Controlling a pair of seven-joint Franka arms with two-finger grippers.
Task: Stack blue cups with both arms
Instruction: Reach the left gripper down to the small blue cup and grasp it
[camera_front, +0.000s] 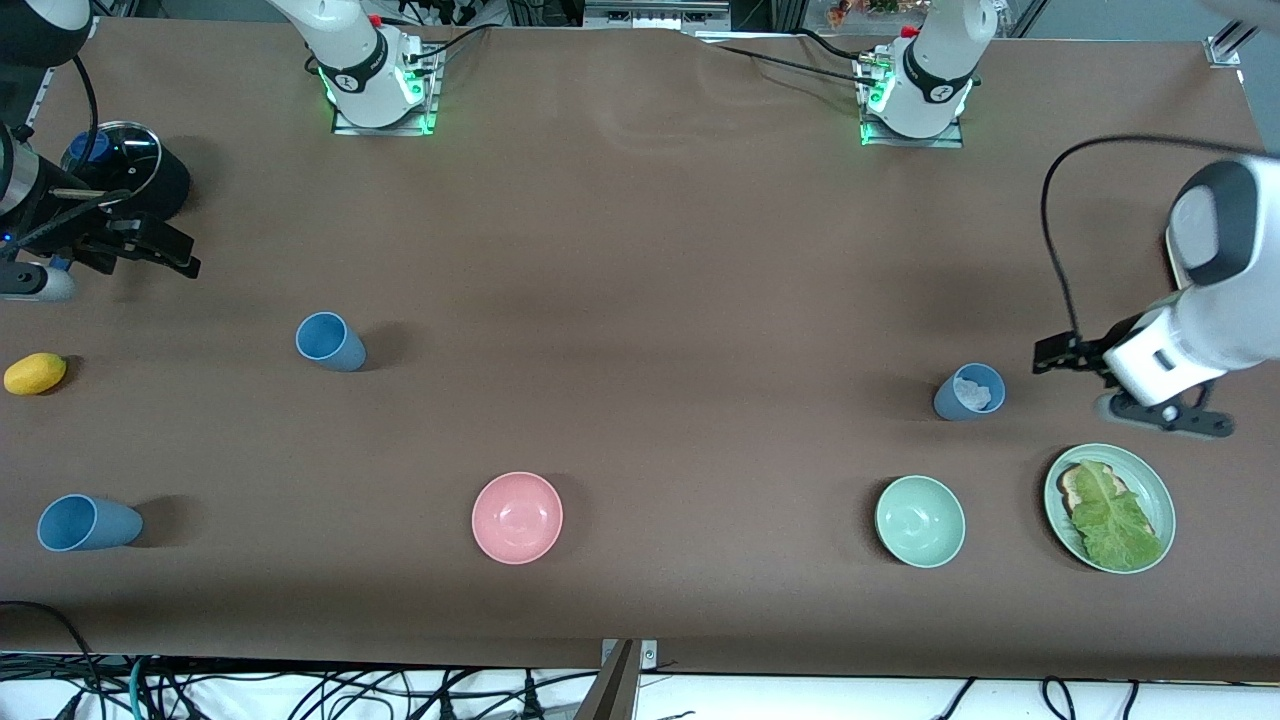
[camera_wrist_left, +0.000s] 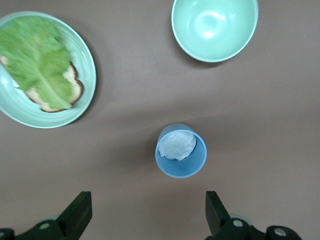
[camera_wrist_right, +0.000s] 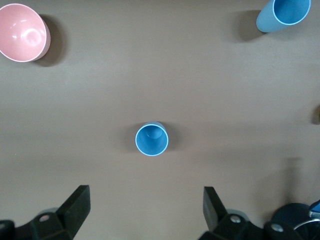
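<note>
Three blue cups stand upright on the brown table. One (camera_front: 330, 341) is toward the right arm's end, and it sits mid-frame in the right wrist view (camera_wrist_right: 152, 139). A second (camera_front: 88, 523) is nearer the front camera, and it also shows in the right wrist view (camera_wrist_right: 282, 15). The third (camera_front: 969, 391), with a crumpled white wad inside, is toward the left arm's end, and it shows in the left wrist view (camera_wrist_left: 181, 150). My right gripper (camera_front: 170, 250) (camera_wrist_right: 145, 210) is open and empty, up in the air beside the first cup. My left gripper (camera_front: 1052, 355) (camera_wrist_left: 147, 217) is open and empty, up beside the third cup.
A pink bowl (camera_front: 517, 517) and a green bowl (camera_front: 920, 521) sit near the front edge. A green plate (camera_front: 1150, 480) with bread and lettuce lies beside the green bowl. A yellow fruit (camera_front: 35, 373) and a black lidded pot (camera_front: 125, 170) are at the right arm's end.
</note>
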